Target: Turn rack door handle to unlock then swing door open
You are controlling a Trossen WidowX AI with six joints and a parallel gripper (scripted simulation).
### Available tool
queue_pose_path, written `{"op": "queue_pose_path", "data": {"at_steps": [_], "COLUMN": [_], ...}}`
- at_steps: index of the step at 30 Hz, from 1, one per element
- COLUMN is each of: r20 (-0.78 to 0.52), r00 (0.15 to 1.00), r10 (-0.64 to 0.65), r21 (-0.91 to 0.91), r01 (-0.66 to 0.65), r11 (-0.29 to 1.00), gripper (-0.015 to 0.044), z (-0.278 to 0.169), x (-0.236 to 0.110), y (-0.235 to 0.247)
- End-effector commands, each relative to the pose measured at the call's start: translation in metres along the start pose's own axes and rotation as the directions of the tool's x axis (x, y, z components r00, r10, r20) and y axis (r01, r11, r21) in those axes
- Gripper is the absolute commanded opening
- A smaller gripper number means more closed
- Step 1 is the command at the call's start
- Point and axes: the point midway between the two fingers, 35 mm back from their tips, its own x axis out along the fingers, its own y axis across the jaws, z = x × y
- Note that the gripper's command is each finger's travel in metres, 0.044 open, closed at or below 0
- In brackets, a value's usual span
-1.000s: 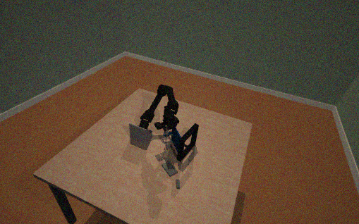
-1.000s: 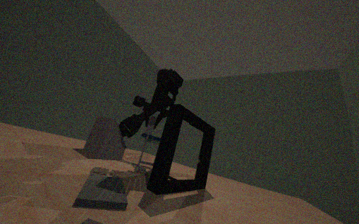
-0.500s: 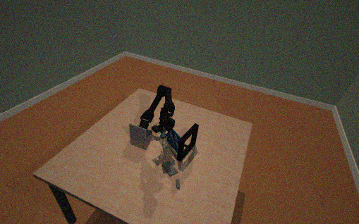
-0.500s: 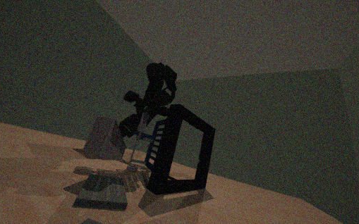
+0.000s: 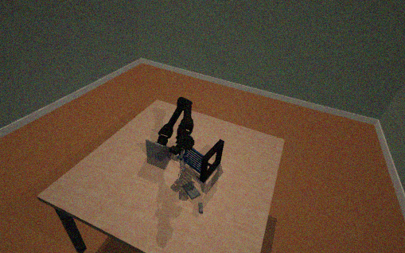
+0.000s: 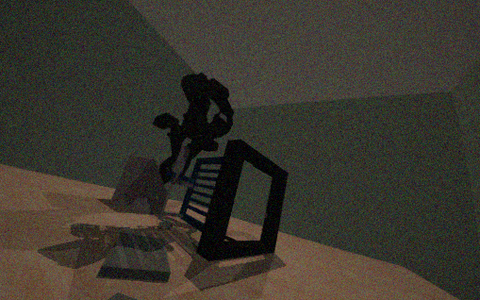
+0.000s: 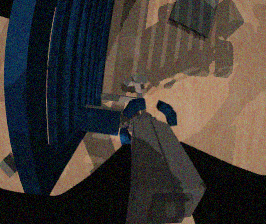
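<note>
The blue slatted door stands swung well out from the black frame, roughly at a right angle to it; the exact angle is hard to tell. My gripper is shut on the grey upright handle at the door's free edge. The handle stands between the two dark fingers in the wrist view, with blue pieces around its lower end. The dim light and the fingers hide how far the handle is turned on the door.
A grey upright panel stands close in front of the arm's base. A flat grey slab lies on the table in front of the door and frame. A small grey block lies in front of the slab.
</note>
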Motion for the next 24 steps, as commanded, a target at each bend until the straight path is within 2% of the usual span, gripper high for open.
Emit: {"op": "queue_pose_path", "data": {"at_steps": [1, 7, 22, 24], "r20": [-0.003, -0.003, -0.003, -0.003], "r00": [1.0, 1.0, 1.0, 1.0], "r10": [-0.005, -0.006, -0.006, -0.006], "r21": [-0.084, -0.169, -0.172, -0.172], "r01": [0.005, 0.006, 0.006, 0.006], "r11": [0.996, 0.986, 0.985, 0.985], "gripper": [0.0025, 0.0025, 0.0025, 0.0077], "z": [0.003, 0.006, 0.006, 0.006], "x": [0.0, 0.0, 0.0, 0.0], "y": [-0.01, -0.024, -0.024, -0.024]}}
